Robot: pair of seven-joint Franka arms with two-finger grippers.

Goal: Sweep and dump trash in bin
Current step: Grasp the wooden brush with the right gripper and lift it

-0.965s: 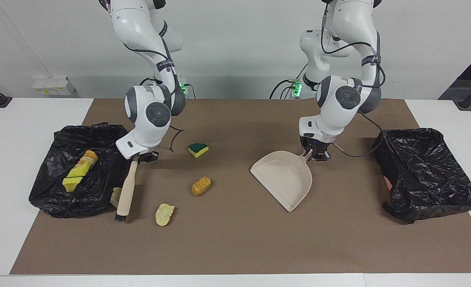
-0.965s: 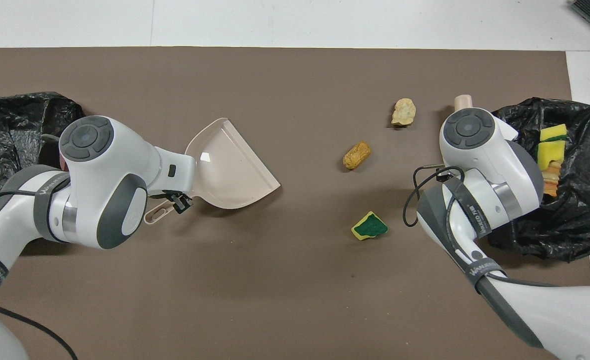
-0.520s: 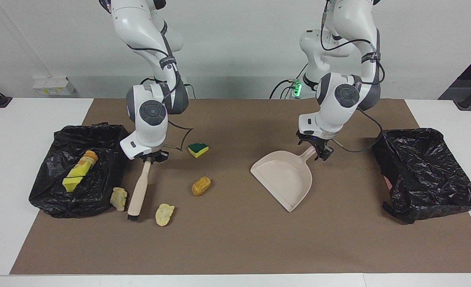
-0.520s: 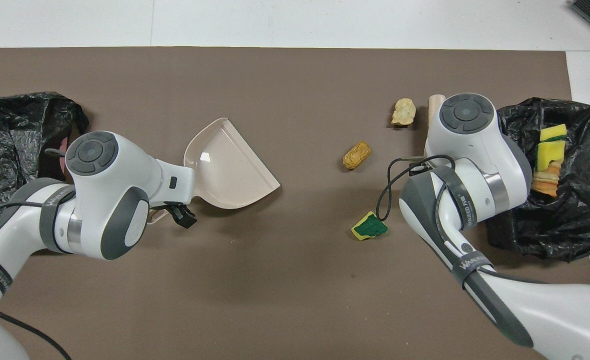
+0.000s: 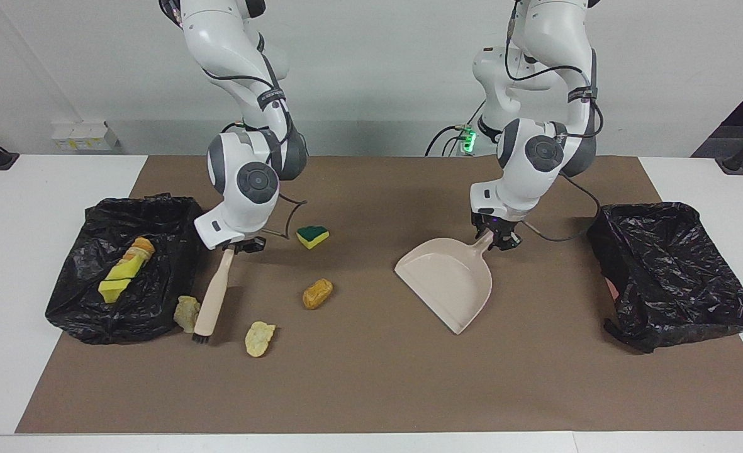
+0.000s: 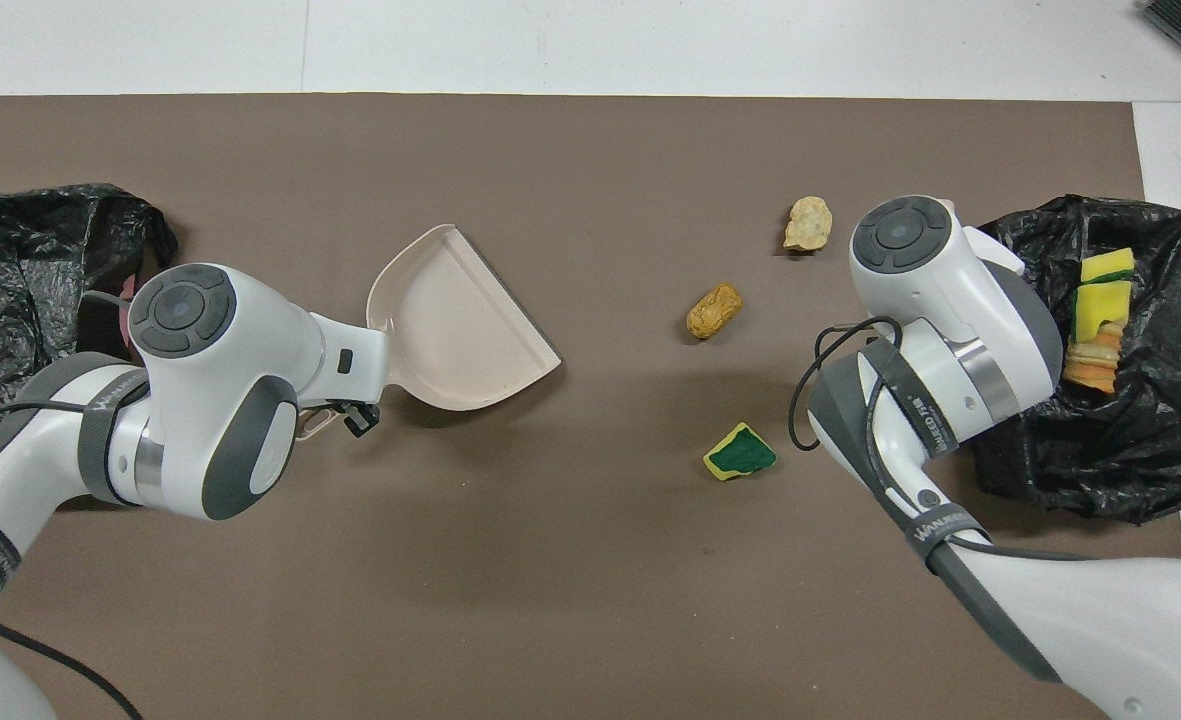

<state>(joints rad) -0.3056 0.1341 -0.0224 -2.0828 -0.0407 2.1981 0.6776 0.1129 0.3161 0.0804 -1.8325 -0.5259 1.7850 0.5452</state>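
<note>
My right gripper point(image 5: 233, 246) is shut on the top of the beige brush point(image 5: 214, 294), whose black bristles rest on the mat beside a pale scrap point(image 5: 186, 313); my right arm hides the brush in the overhead view. Loose trash on the mat: a pale chunk point(image 5: 260, 338) point(image 6: 809, 223), an orange-brown chunk point(image 5: 317, 293) point(image 6: 714, 310) and a yellow-and-green sponge wedge point(image 5: 312, 236) point(image 6: 740, 452). My left gripper point(image 5: 497, 238) point(image 6: 355, 415) is closed on the handle of the beige dustpan point(image 5: 450, 280) point(image 6: 450, 320). The black-lined bin point(image 5: 88, 308) point(image 6: 1150, 450) beside the brush holds sponge and bread pieces point(image 5: 122, 270).
A second black-lined bin point(image 5: 673, 270) point(image 6: 10, 260) sits at the left arm's end of the table. The brown mat point(image 5: 371, 390) covers the working area, with white table around it. A cable trails from my left wrist toward that second bin.
The brush swung a little away from the bin, then back toward it. My left gripper opened at the dustpan handle, moved slightly lower and closed on it again, and the pan shifted slightly.
</note>
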